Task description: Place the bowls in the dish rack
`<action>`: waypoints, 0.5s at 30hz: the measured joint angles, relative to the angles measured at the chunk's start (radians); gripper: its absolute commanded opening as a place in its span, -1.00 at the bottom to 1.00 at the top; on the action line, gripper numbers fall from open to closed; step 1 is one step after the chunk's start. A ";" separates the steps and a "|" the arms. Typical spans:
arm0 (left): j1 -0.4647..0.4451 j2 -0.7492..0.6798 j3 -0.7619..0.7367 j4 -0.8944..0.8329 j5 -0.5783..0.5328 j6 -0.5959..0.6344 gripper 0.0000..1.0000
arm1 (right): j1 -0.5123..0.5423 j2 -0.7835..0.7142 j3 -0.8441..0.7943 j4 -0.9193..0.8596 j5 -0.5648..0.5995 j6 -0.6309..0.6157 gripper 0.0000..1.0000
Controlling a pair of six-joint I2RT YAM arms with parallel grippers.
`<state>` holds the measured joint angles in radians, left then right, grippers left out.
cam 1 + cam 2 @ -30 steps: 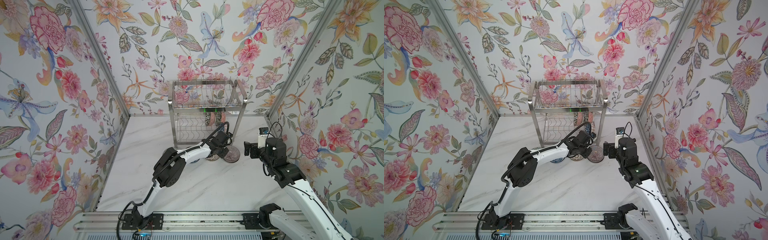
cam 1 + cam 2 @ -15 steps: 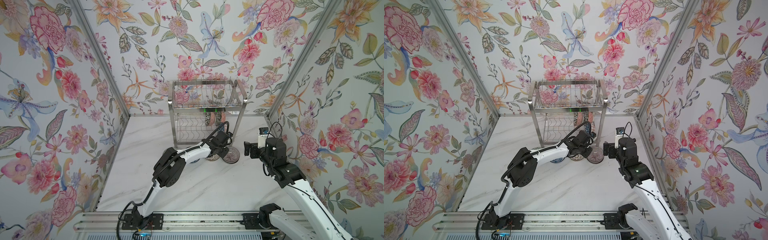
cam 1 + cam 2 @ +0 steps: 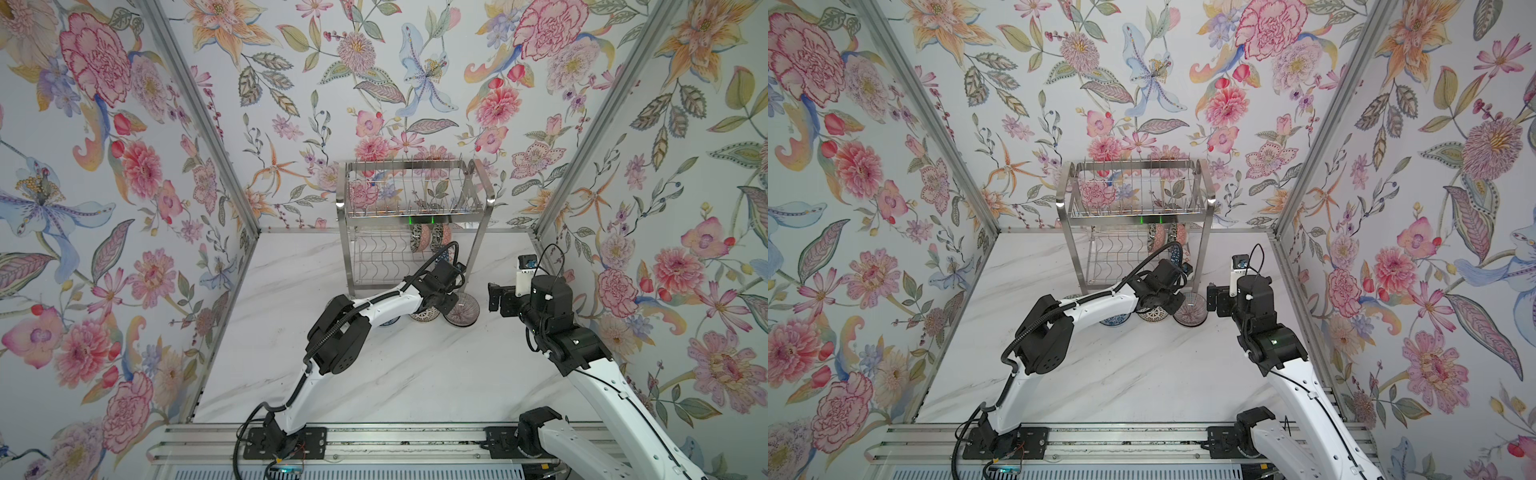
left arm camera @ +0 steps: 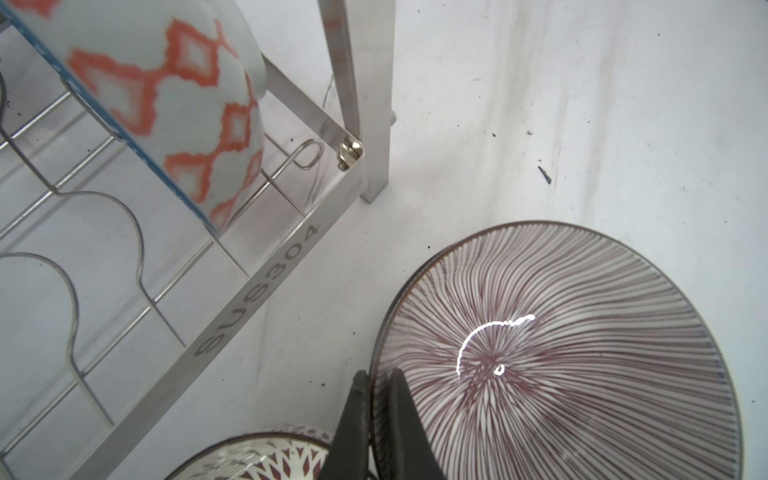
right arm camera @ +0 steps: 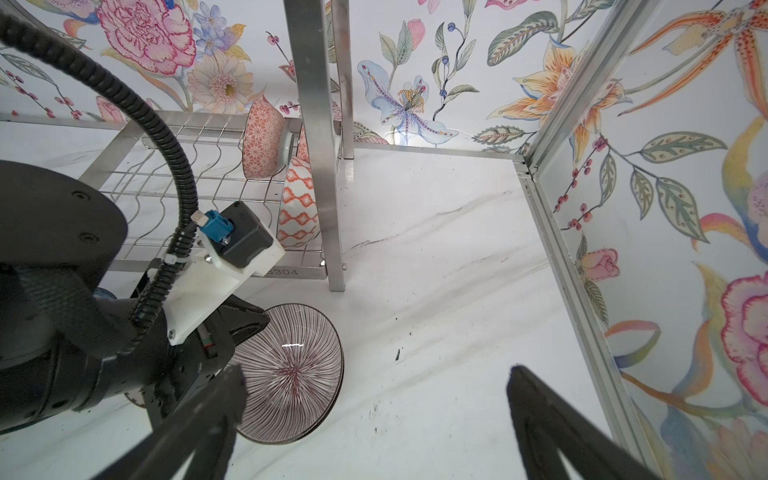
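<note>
At the rim: left jaws clenched on the purple striped bowl [image 4: 561,353].
Bowl: resting on the counter [image 4: 582,124], just beside a leg of the dish rack [image 4: 378,124].
Right jaws: released, hovering near.
Risk: glazed rim may slip when lifted; a swinging bowl could strike the leg.

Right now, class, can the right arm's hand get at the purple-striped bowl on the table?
Probably yes: the open right hand faces the purple-striped bowl across bare table, though the left hand pinches the bowl's opposite rim and may crowd it.
</note>
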<state>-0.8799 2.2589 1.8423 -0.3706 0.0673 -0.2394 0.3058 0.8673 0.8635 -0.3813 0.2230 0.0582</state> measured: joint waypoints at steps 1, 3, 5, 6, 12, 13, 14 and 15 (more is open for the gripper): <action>0.000 0.000 0.005 -0.006 0.000 0.001 -1.00 | 0.000 0.000 0.000 0.000 0.000 0.000 0.98; 0.000 0.000 0.011 -0.013 -0.003 0.006 -1.00 | 0.000 0.000 0.000 0.000 0.000 0.000 0.98; 0.000 -0.001 0.021 -0.015 -0.016 0.009 -1.00 | 0.000 0.000 0.000 0.000 0.000 0.000 0.98; 0.002 -0.002 0.026 -0.015 -0.020 0.009 -1.00 | 0.000 0.000 0.000 0.000 0.000 0.000 0.98; 0.003 -0.006 0.035 -0.023 -0.026 0.017 -1.00 | 0.000 0.000 0.000 0.000 0.000 0.000 0.98; 0.003 -0.006 0.036 -0.023 -0.026 0.019 -1.00 | 0.000 0.000 0.000 0.000 0.000 0.000 0.99; 0.003 -0.006 0.037 -0.025 -0.026 0.019 -1.00 | 0.000 0.000 0.000 0.000 0.000 0.000 0.98; 0.003 -0.006 0.037 -0.026 -0.026 0.019 -1.00 | 0.000 0.000 0.000 0.000 0.000 0.000 0.98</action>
<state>-0.8772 2.2528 1.8793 -0.3969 0.0414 -0.2199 0.3058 0.8673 0.8635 -0.3813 0.2226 0.0582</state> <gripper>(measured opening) 0.072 0.992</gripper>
